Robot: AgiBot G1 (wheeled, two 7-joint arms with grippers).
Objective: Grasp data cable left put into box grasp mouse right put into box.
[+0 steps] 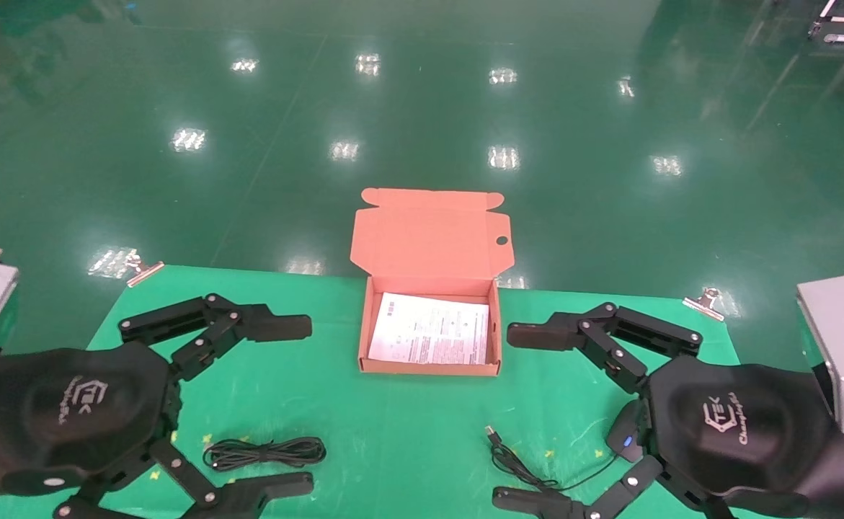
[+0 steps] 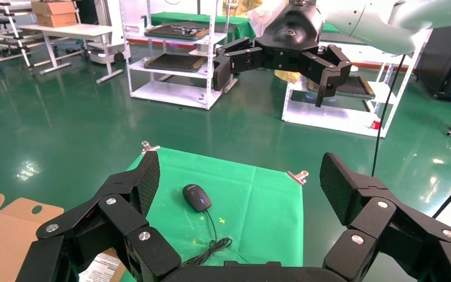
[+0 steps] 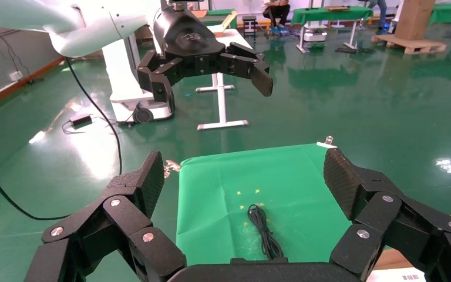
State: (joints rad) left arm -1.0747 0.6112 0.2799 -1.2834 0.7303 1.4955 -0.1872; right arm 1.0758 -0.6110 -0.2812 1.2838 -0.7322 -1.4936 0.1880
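— Where are the grippers?
— The left gripper (image 1: 288, 404) hovers wide open and empty; the data cable (image 1: 264, 453) lies on the worktop (image 1: 407, 432) between its fingers. The right gripper (image 1: 522, 418) is spread wide too, holding nothing.
— And the mouse?
— The mouse (image 1: 627, 435) sits beneath the right gripper's palm. The box (image 1: 429, 328) stands open between both grippers.
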